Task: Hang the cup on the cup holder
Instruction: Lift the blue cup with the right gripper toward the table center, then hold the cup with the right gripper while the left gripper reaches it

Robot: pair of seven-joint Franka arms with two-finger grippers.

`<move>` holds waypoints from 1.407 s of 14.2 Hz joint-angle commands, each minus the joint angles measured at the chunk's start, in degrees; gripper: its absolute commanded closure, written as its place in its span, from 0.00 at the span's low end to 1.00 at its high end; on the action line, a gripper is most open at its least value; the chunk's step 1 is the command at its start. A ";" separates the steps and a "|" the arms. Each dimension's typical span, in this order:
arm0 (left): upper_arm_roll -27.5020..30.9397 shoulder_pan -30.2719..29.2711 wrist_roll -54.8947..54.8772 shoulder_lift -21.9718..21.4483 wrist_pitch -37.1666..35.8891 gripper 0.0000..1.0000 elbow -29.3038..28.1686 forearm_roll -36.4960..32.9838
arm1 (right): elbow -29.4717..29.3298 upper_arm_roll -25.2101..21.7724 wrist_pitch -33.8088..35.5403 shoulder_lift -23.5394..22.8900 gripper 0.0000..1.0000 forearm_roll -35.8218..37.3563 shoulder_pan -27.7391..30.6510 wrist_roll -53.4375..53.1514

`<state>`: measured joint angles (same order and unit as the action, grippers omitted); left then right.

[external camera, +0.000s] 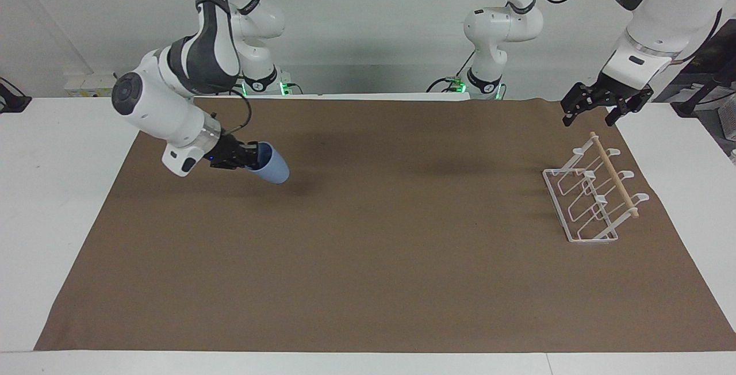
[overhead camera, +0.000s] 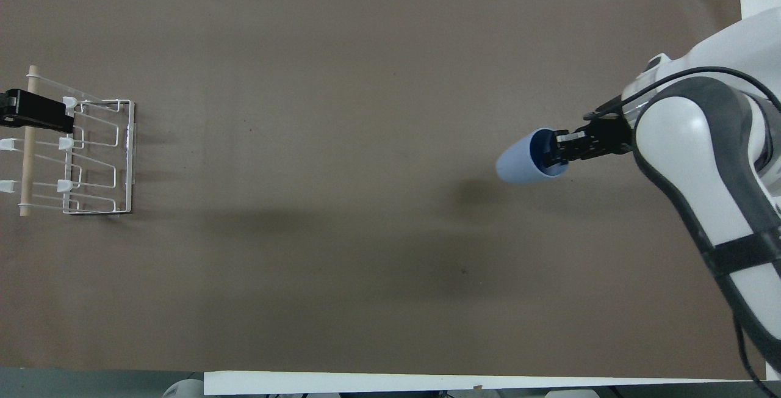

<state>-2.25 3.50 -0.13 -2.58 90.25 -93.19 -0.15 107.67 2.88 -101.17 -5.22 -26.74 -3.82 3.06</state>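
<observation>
Right gripper (external camera: 248, 156) clamped on rim of light blue cup (external camera: 270, 167), tilted above brown mat (external camera: 368, 260). Left gripper (external camera: 598, 109) spread, empty, waiting above white wire cup holder (external camera: 592, 196).

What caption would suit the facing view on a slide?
Right hand carries the tilted blue cup above the brown mat; left hand waits open over the white rack.

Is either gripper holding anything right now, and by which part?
The right gripper holds the cup by its rim wall, one finger inside the mouth, cup tilted above the mat. The left gripper, over the cup holder, holds nothing.
</observation>
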 commanded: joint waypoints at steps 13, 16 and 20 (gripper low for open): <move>-0.65 6.60 46.83 -4.28 3.95 0.00 -9.63 13.31 | 3.69 0.64 -18.45 0.12 1.00 -31.18 -17.26 -19.58; -0.65 9.07 64.16 -4.19 7.83 0.00 -12.10 19.99 | 3.69 0.64 -18.54 0.21 1.00 -31.09 -17.36 -19.67; -0.74 10.82 75.34 -6.29 12.73 0.00 -18.85 27.90 | 3.78 0.55 -18.45 0.12 1.00 -31.09 -17.27 -19.58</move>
<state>-3.45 13.09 70.21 -5.53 98.29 -106.06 24.44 111.23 3.25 -119.69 -5.24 -56.84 -21.50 -16.46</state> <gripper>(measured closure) 0.000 0.952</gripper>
